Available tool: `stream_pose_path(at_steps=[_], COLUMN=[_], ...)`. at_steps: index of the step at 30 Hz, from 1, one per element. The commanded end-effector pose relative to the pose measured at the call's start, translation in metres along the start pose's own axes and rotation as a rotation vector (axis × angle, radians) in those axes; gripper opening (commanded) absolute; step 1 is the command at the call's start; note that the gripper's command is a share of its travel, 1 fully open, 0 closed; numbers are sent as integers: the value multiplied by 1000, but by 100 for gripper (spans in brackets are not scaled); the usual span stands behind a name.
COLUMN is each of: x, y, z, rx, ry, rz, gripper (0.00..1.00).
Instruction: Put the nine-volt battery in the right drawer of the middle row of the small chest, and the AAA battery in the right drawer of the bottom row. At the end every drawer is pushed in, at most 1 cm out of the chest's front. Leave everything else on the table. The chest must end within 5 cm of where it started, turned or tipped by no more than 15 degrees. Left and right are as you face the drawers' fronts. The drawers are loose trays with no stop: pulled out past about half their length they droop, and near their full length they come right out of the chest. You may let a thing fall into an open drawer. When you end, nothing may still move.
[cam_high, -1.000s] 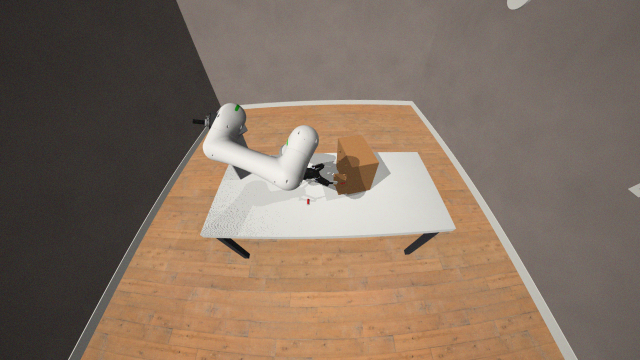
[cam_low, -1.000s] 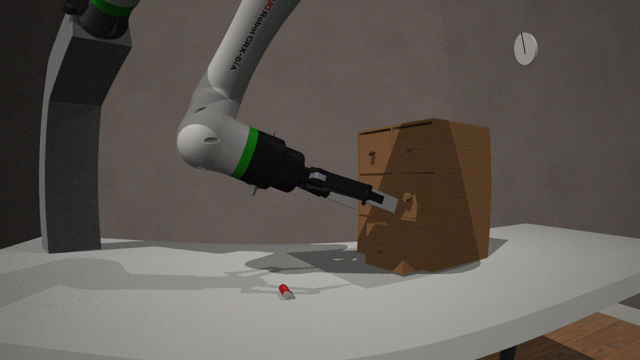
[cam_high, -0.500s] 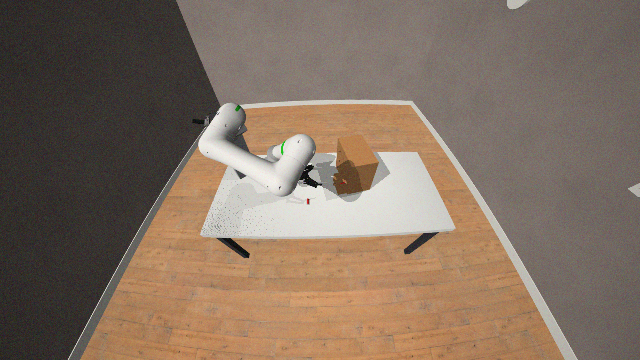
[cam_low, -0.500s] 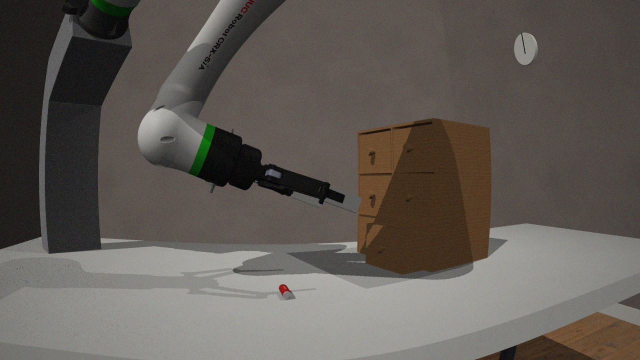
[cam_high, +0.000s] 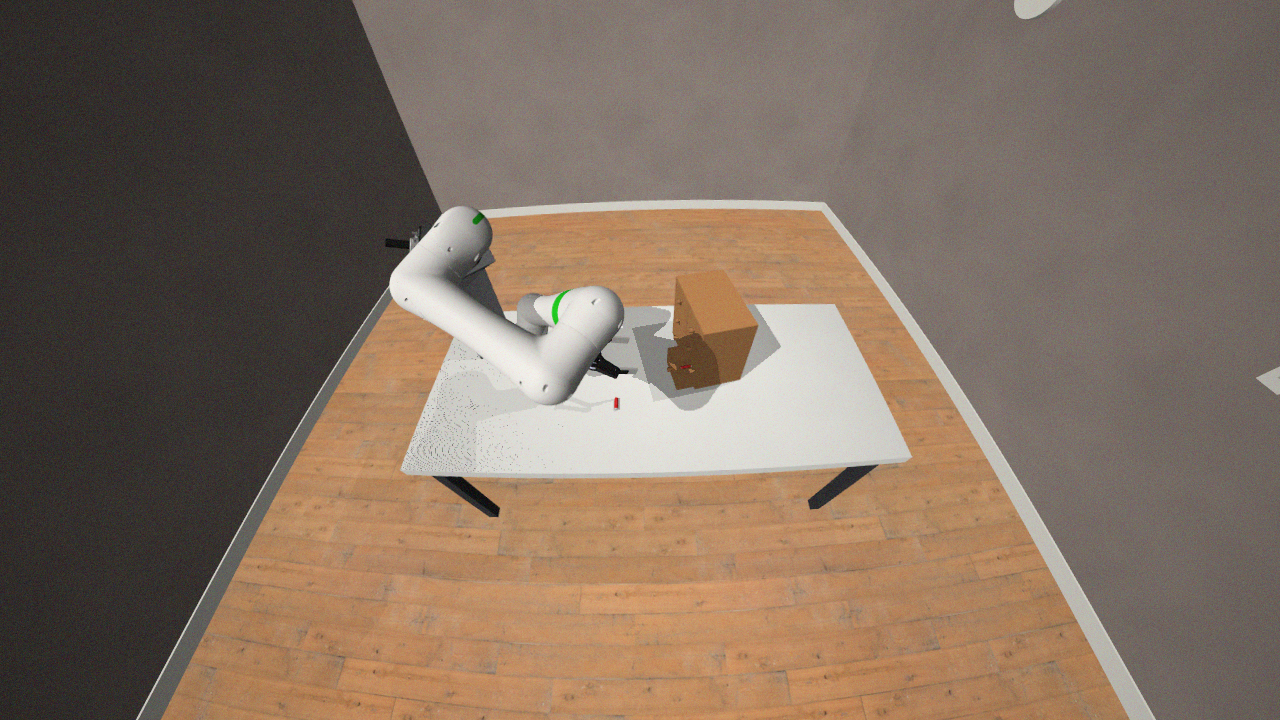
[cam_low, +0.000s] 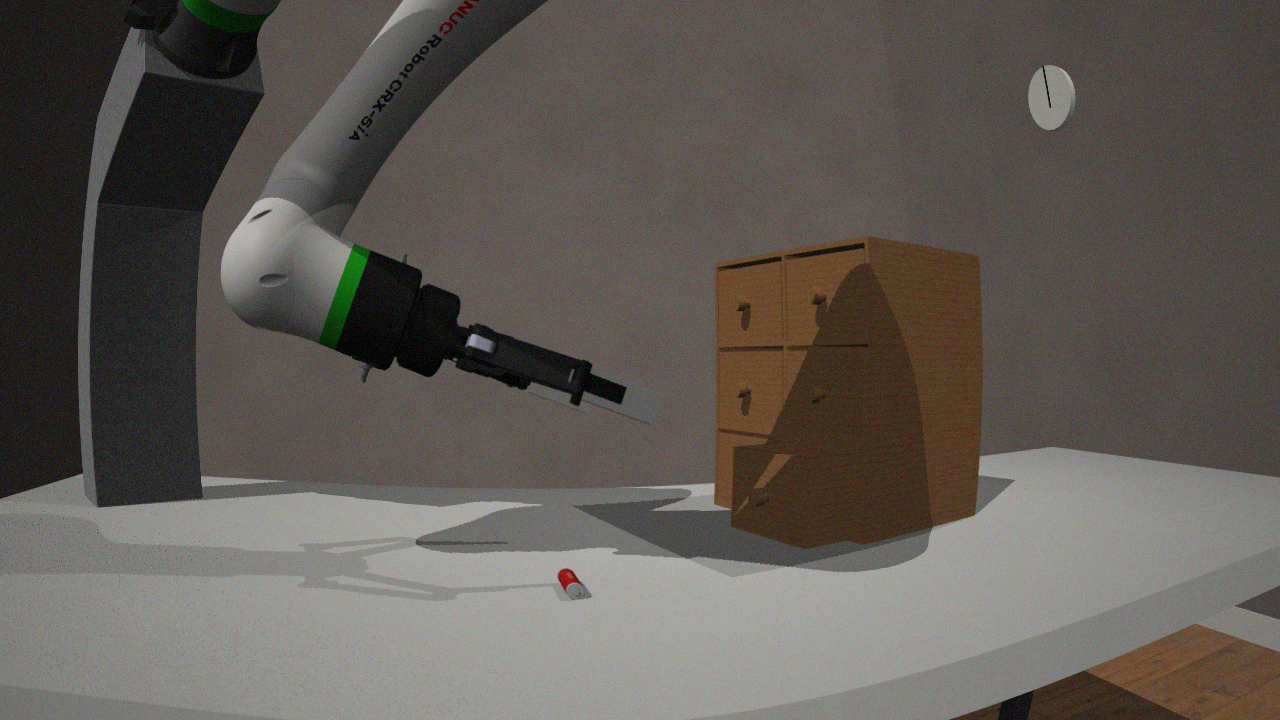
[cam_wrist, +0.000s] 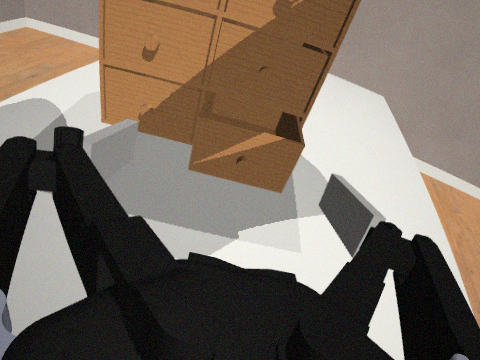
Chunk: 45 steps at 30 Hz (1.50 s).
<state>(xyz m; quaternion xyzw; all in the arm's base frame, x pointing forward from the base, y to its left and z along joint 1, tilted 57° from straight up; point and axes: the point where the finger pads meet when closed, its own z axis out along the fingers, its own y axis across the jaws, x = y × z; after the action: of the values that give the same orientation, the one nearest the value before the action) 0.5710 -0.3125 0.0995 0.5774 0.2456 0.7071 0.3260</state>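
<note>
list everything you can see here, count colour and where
small chest: one, brown wood, six drawers, on the table's far side
bottom right drawer: one, brown, pulled part way out of the chest; the other five look pushed in
small cylinder battery: one, red with a silver end, lying on the table in front of the chest, apart from it
red item: one, small, inside the open drawer; too small to name
table: one, white top, dark legs
wall disc: one, white, high on the grey wall
pedestal: one, grey, holds the arm
gripper: one, black, open and empty, short of the chest
</note>
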Motion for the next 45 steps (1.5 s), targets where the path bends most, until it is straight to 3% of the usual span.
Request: stream_pose_path(at_steps=[1, 14, 18, 21, 23, 26, 29, 31, 32, 33, 34, 35, 36, 37, 38, 39, 40, 43, 45], x=[-2, -3, 0, 7, 15, 15, 29, 29, 33, 33, 37, 37, 39, 39, 41, 41, 40, 40, 33], y=[0, -1, -16, -48, -81, -81, -144, -144, -167, -167, -189, -189, -211, -211, -231, -231, -248, -248, -272], z=[-6, -10, -3, 9, 17, 17, 22, 22, 20, 20, 15, 15, 9, 9, 0, 0, -11, -11, -36], rx=[0, 3, 51, 154, 258, 258, 462, 462, 537, 537, 614, 614, 689, 689, 760, 760, 823, 825, 922], ry=[0, 0, 0, -9, -28, -28, -97, -97, -135, -135, -183, -183, -240, -240, -307, -307, -382, -384, -560], rz=[0, 2, 43, 125, 202, 202, 329, 329, 368, 368, 404, 404, 434, 434, 456, 456, 469, 470, 468], gripper=[100, 100, 100, 100, 100, 100, 100, 100, 100, 100, 100, 100, 100, 100, 100, 100, 100, 100, 100])
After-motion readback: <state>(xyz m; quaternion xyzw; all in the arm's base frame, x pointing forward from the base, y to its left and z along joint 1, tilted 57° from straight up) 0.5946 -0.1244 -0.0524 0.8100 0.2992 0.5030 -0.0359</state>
